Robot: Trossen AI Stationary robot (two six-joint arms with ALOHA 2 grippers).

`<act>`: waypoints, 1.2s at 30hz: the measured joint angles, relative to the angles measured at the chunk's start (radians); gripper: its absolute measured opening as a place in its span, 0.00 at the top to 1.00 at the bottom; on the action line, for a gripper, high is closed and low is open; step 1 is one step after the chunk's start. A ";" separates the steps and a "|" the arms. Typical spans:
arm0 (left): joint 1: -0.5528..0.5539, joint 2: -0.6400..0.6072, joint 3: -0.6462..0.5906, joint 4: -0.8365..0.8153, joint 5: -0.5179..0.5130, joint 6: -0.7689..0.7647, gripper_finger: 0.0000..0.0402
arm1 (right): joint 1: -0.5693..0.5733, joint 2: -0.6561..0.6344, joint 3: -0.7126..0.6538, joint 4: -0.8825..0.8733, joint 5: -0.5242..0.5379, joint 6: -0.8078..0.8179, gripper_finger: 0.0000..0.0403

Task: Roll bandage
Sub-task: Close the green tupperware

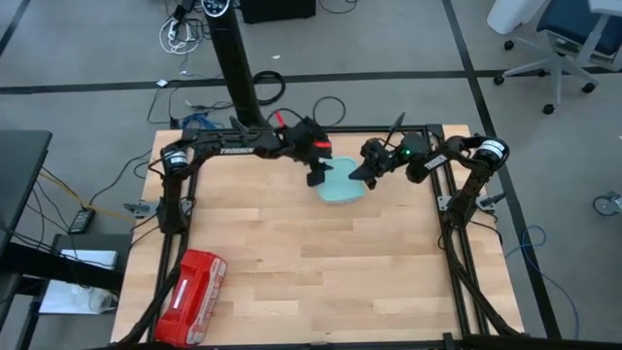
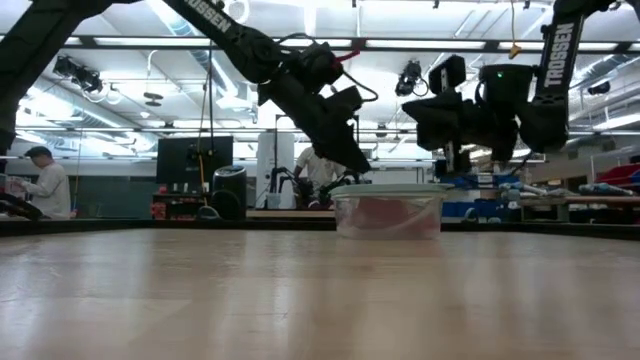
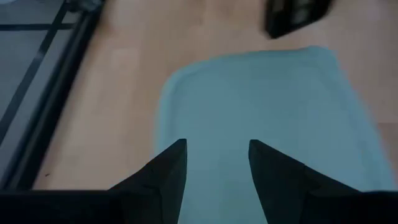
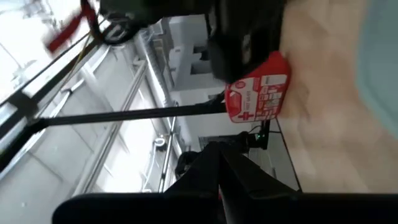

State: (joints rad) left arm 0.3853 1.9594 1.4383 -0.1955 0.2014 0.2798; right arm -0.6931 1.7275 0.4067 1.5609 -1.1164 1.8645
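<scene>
A clear plastic container (image 2: 388, 212) with a pale teal lid (image 1: 340, 183) stands at the table's far middle. Something dusky pink, which may be the bandage (image 2: 380, 214), shows through its clear wall. My left gripper (image 3: 216, 163) is open just above the lid's left part and touches nothing. It also shows in the high view (image 1: 316, 176). My right gripper (image 1: 363, 175) is shut and empty, in the air by the lid's right edge. In its wrist view its fingers (image 4: 217, 163) meet.
A glossy red plastic case with white marks (image 1: 191, 297) lies at the table's near left corner and shows in the right wrist view (image 4: 258, 94). A black frame rail (image 1: 457, 243) runs along the table's edges. People are in the room behind the table.
</scene>
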 joint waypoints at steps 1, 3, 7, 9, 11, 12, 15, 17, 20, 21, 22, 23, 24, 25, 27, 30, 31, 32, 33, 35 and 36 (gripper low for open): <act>0.015 0.000 -0.001 -0.001 0.011 0.001 0.56 | 0.007 0.000 0.011 0.000 0.000 0.000 0.98; 0.031 0.000 -0.001 -0.004 0.027 0.002 0.56 | 0.022 0.000 0.034 -0.002 -0.002 0.008 0.98; 0.036 0.013 -0.006 -0.018 0.033 -0.001 0.56 | 0.069 0.000 0.087 -0.017 0.003 0.027 0.98; 0.036 0.024 -0.016 -0.001 0.033 0.000 0.56 | 0.088 0.000 0.117 -0.045 0.002 0.023 0.98; 0.033 0.029 -0.025 -0.012 0.027 0.000 0.56 | 0.107 0.002 0.145 -0.104 -0.003 0.003 0.98; 0.031 0.037 -0.029 -0.014 0.016 0.000 0.56 | 0.116 0.004 0.160 -0.142 -0.004 -0.018 0.98; 0.026 0.043 -0.035 -0.005 -0.004 -0.021 0.56 | 0.136 0.005 0.200 -0.275 -0.018 -0.105 0.98; 0.020 0.042 -0.035 -0.011 -0.006 -0.043 0.56 | 0.145 0.005 0.216 -0.366 -0.027 -0.166 0.98; 0.007 0.042 -0.035 -0.010 -0.014 -0.084 0.56 | 0.154 0.005 0.216 -0.418 -0.038 -0.205 0.98; 0.001 0.041 -0.035 -0.012 -0.014 -0.097 0.56 | 0.155 0.005 0.210 -0.418 -0.036 -0.207 0.98; -0.004 0.040 -0.035 -0.016 -0.014 -0.102 0.56 | 0.155 0.005 0.204 -0.415 -0.039 -0.208 0.98; -0.008 0.040 -0.035 -0.017 -0.015 -0.105 0.56 | 0.155 0.005 0.199 -0.414 -0.039 -0.208 0.98; -0.012 0.040 -0.035 -0.017 -0.021 -0.106 0.56 | 0.155 0.005 0.192 -0.413 -0.038 -0.209 0.98; -0.015 0.040 -0.035 -0.019 -0.025 -0.107 0.56 | 0.155 0.005 0.184 -0.416 -0.039 -0.209 0.98; -0.021 0.040 -0.035 -0.019 -0.032 -0.108 0.56 | 0.150 0.005 0.169 -0.419 -0.040 -0.210 0.98; -0.025 0.040 -0.035 -0.015 -0.032 -0.108 0.56 | 0.141 0.005 0.145 -0.411 -0.061 -0.222 0.98; -0.026 0.040 -0.035 -0.014 -0.031 -0.108 0.56 | 0.139 0.005 0.140 -0.406 -0.068 -0.234 0.98; -0.027 0.040 -0.035 -0.014 -0.031 -0.108 0.56 | 0.139 0.005 0.135 -0.400 -0.073 -0.249 0.98; -0.027 0.040 -0.035 -0.014 -0.030 -0.108 0.56 | 0.139 0.005 0.130 -0.386 -0.084 -0.261 0.98; -0.027 0.040 -0.035 -0.014 -0.028 -0.105 0.56 | 0.143 0.005 0.125 -0.327 -0.102 -0.269 0.98; -0.027 0.040 -0.035 -0.014 -0.027 -0.105 0.56 | 0.146 0.005 0.125 -0.283 -0.103 -0.257 0.98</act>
State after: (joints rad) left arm 0.3585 1.9995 1.4036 -0.2094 0.1739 0.1749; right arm -0.5466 1.7329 0.5316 1.2780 -1.2194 1.6078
